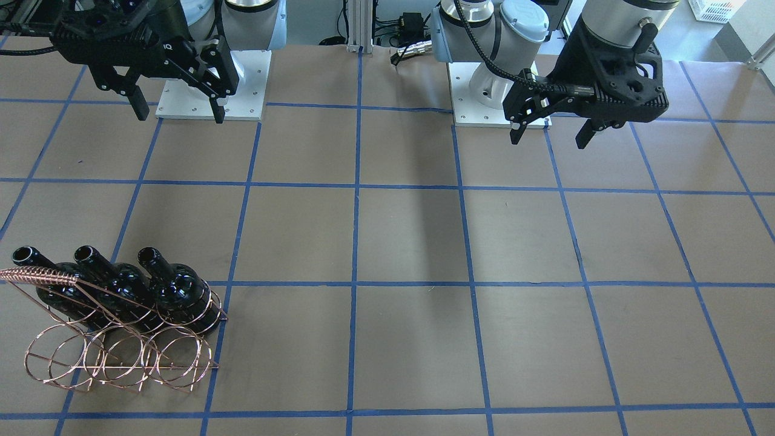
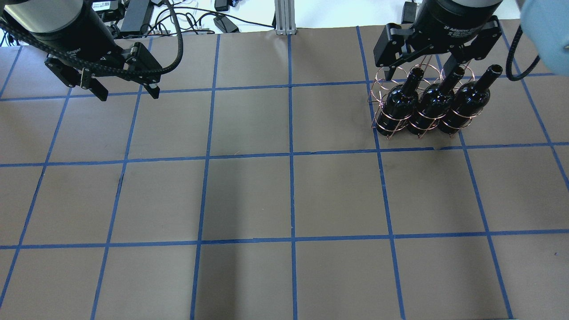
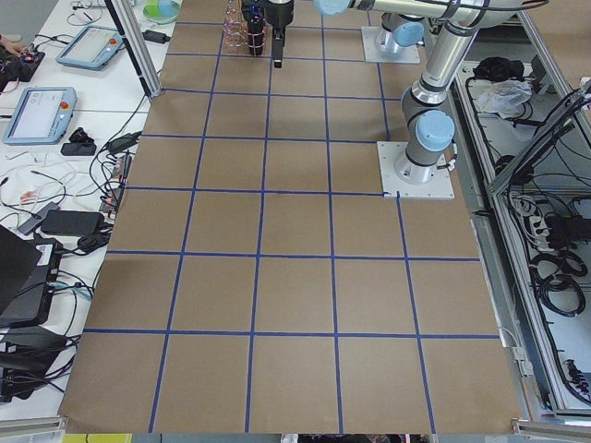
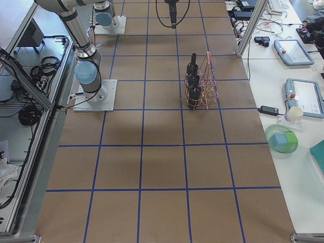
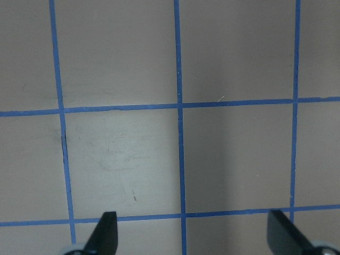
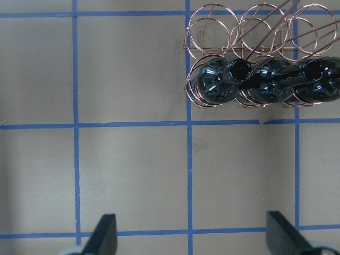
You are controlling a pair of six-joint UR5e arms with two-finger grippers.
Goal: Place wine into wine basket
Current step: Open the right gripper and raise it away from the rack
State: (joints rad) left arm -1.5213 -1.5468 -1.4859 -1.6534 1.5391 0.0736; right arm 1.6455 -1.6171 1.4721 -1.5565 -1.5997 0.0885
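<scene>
Three glossy black wine bottles (image 2: 429, 104) stand upright side by side in the copper wire wine basket (image 2: 381, 126), in the row nearer the robot. They also show in the front view (image 1: 175, 293), in the right wrist view (image 6: 215, 85) and in the right side view (image 4: 192, 86). The basket's other row of rings (image 1: 121, 357) is empty. My right gripper (image 2: 418, 71) (image 1: 180, 114) is open and empty, high up and set back from the basket. My left gripper (image 2: 124, 93) is open and empty above bare table on the other side (image 1: 550, 139).
The table is brown paper with a blue tape grid (image 2: 291, 160). The arm bases stand on white plates (image 1: 212, 97) at the robot's edge. Cables and boxes (image 2: 133, 18) lie beyond the far edge. Side benches hold tablets and a green bowl (image 4: 281, 139).
</scene>
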